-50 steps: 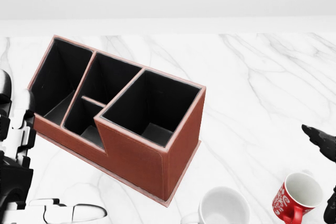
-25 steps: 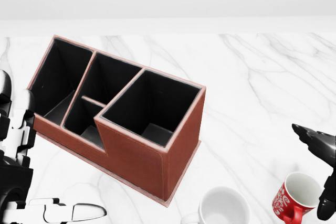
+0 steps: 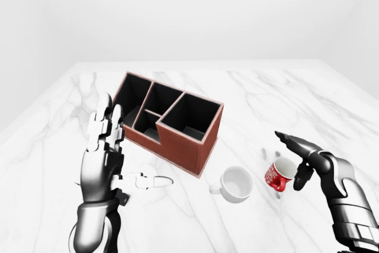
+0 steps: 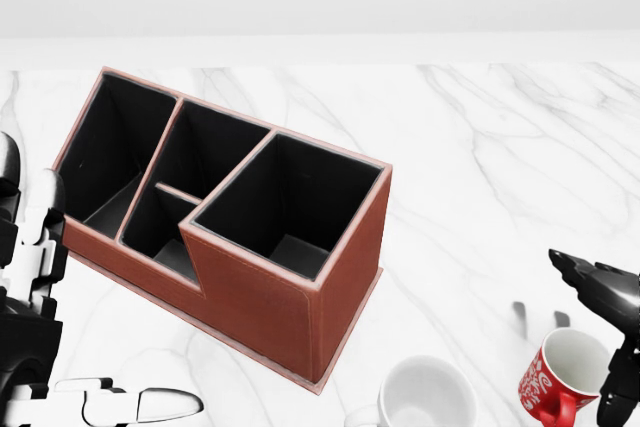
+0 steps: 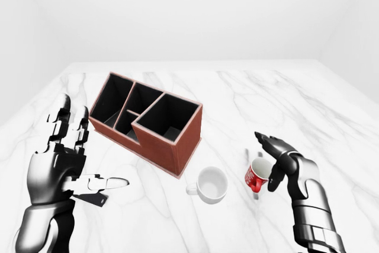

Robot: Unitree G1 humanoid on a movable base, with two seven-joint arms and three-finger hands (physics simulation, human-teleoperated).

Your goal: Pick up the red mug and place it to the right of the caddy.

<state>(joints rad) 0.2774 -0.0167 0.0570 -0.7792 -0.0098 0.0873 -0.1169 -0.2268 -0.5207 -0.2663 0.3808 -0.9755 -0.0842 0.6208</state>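
The right hand (image 5: 273,161) spreads open fingers around the red mug (image 5: 256,176).

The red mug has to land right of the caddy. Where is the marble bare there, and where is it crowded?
Bare marble runs right of the caddy, above the red mug, to the table's far edge. Crowded below: the white mug and the right hand beside the red mug.

Polished marble table (image 3: 249,93) (grey-veined); leathery, stitched caddy (image 3: 180,149).
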